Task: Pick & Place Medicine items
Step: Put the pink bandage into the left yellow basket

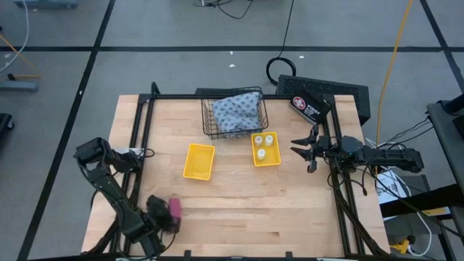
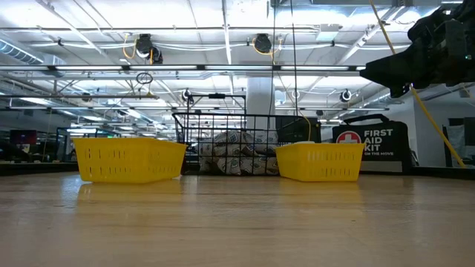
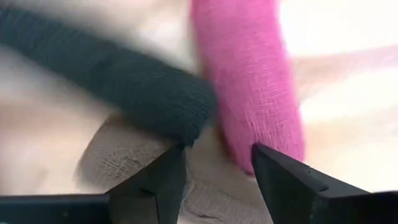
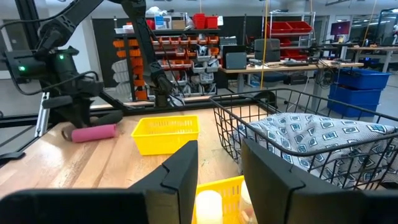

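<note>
My left pincer (image 3: 214, 171), fingers apart, straddles the brown cloth roll (image 3: 118, 158) beside the pink cloth roll (image 3: 249, 81); next I'd close. Right pincer (image 1: 304, 150), fingers apart and empty, hovers beside the yellow plastic tray (image 1: 266, 161).

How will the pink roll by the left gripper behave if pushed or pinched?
The pink roll is cylindrical and lies on its side, so it will probably roll. Its woven gauze-like surface suggests it's soft, light and grippy. The left gripper stands open over it.

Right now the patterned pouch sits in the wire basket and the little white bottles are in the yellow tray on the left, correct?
Not quite. The white bottles are in the right yellow tray, beside the wire basket; the left yellow tray holds none. The high view shows it. The patterned pouch is in the basket.
</note>
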You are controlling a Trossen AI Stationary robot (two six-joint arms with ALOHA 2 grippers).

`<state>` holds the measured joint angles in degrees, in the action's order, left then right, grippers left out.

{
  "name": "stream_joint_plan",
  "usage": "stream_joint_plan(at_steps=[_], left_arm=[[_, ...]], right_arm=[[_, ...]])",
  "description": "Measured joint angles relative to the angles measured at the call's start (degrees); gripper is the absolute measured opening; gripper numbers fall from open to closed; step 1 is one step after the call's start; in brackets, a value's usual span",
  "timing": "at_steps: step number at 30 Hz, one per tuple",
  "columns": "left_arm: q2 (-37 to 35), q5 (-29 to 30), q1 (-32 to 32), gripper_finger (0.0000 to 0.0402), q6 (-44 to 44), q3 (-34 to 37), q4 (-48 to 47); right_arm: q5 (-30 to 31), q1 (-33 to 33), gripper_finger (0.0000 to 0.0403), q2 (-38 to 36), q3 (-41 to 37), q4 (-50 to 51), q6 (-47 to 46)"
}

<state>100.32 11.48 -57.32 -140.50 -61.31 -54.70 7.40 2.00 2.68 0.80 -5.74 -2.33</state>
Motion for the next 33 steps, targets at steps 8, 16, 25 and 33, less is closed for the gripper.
stream_joint_plan(at_steps=[8,16,25,33], left_arm=[[-0.1,15.8,3.7,0.0198,4.6,0.3,-2.6],[-3.2,13.3,9.1,0.0198,10.4,0.2,-2.2],[-3.2,0.3,14.7,0.0198,11.9,0.1,1.7],[0.6,-2.1,18.5,0.0198,9.5,0.0,5.0]], right_arm=[[0.0,0.0,0.0114,0.0,0.0,0.0,0.0],[0.0,0.0,0.0114,0.0,0.0,0.0,0.0],[0.0,0.0,0.0114,0.0,0.0,0.0,0.0],[0.0,0.0,0.0114,0.0,0.0,0.0,0.0]])
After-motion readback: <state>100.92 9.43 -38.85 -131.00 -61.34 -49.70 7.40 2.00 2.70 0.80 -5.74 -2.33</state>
